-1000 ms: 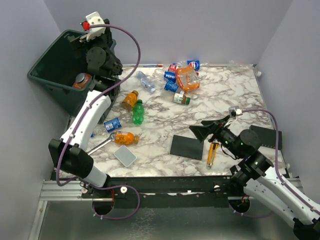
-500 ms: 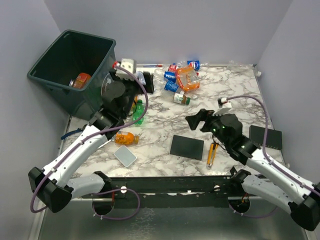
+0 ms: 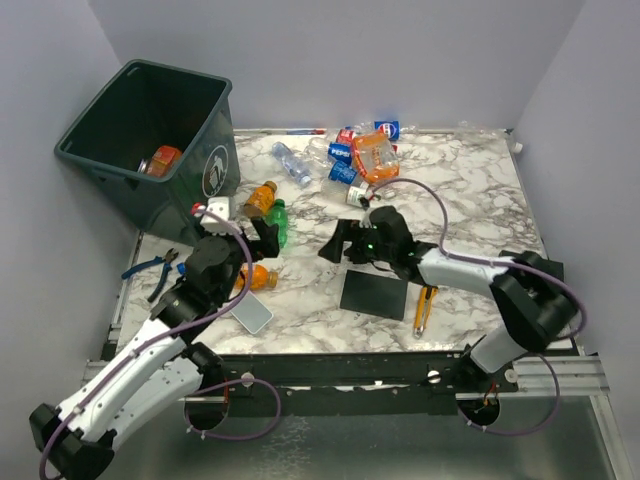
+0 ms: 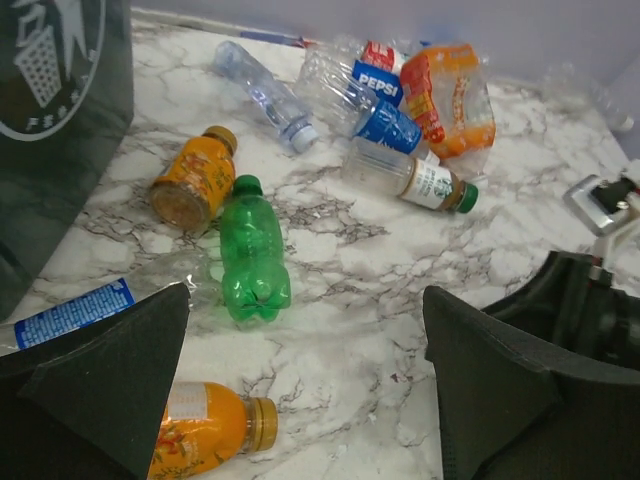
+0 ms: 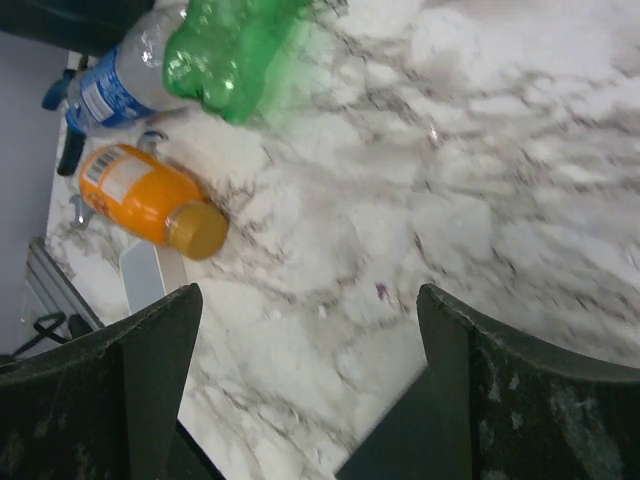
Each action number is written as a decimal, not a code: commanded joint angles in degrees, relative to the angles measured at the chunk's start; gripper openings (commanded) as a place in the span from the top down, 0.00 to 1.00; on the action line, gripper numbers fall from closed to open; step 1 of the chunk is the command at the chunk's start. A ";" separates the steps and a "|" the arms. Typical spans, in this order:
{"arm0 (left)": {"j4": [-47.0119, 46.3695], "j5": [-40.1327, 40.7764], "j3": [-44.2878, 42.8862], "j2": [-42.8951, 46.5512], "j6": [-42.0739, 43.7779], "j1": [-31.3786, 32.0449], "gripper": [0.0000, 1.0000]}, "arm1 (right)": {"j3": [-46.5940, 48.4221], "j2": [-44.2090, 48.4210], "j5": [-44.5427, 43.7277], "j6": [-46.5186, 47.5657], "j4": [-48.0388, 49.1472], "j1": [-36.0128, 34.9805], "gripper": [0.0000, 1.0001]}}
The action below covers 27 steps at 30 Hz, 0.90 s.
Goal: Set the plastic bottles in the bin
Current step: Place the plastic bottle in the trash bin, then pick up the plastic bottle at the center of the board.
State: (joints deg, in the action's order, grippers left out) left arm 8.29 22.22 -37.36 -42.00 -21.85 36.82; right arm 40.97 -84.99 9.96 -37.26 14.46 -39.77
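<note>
Worktop [image 3: 470, 200]: white-grey marble, littered.
Bin [image 3: 215, 165]: far-left corner, one orange bottle [image 3: 163, 160] inside.
Left claw [image 4: 305, 340]: jaws wide apart, nothing held, well above the near-left bottles.
Right claw [image 5: 305, 330]: jaws wide apart, nothing held, mid-worktop, facing left.
Bottle heap [image 3: 360, 155]: far edge, middle.
Black pad [image 3: 373, 293]: flat, just beside the right arm.
Green bottle [image 3: 276, 223]: lying between both claws.
Yellow knife [image 3: 424, 308]: right of the pad.

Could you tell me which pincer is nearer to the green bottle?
Left. The left pincer is well above the green bottle, at its near side; the right pincer is farther off, to the right.
</note>
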 commanded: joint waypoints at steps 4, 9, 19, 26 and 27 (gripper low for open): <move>-2.82 13.28 7.67 12.22 -1.07 -0.37 0.01 | 22.62 -20.91 5.42 -8.22 4.33 -0.47 0.06; -2.82 14.95 8.09 14.37 -0.83 -0.32 0.01 | 34.60 -32.29 5.22 -12.64 1.10 -0.50 0.05; -2.85 15.21 8.28 14.72 -1.19 -0.30 0.01 | 44.39 -41.96 5.03 -15.18 -3.45 -1.36 0.09; -2.80 14.83 8.45 14.42 -1.23 -0.35 0.01 | 47.88 -45.98 7.37 -15.48 -4.43 -2.74 0.16; -2.77 14.73 8.45 14.26 -1.13 -0.33 0.01 | 47.76 -46.31 7.55 -15.58 -4.58 -2.88 0.17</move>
State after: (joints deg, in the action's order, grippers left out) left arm 6.11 35.73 -29.47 -27.49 -22.92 36.71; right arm 87.11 -128.73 15.33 -52.07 11.73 -41.60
